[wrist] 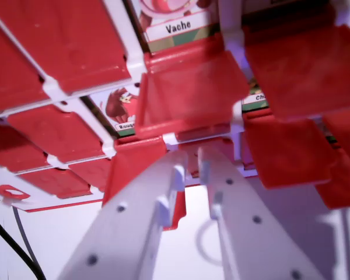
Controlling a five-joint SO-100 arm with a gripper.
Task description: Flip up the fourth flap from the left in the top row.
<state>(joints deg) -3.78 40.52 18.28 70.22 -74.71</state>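
A white board frame (pixel 131 55) full of red flaps fills the wrist view. One red flap (pixel 189 87) at the centre stands tilted, partly lifted off the frame. Above it shows a card labelled "Vache" (pixel 178 26), and at its left a card with a red figure (pixel 119 108). My white gripper (pixel 193 163) comes up from the bottom, its tips just below this flap's lower edge and over another red flap (pixel 134 169). The fingers (pixel 163 198) lie almost together with only a thin slit between them and nothing held. Whether the tips touch the lifted flap I cannot tell.
Flat red flaps (pixel 52 41) lie to the wrist view's left, and more raised or tilted ones (pixel 306 64) to its right. A white surface (pixel 46 233) with a black cable (pixel 9 245) shows below the board at lower left.
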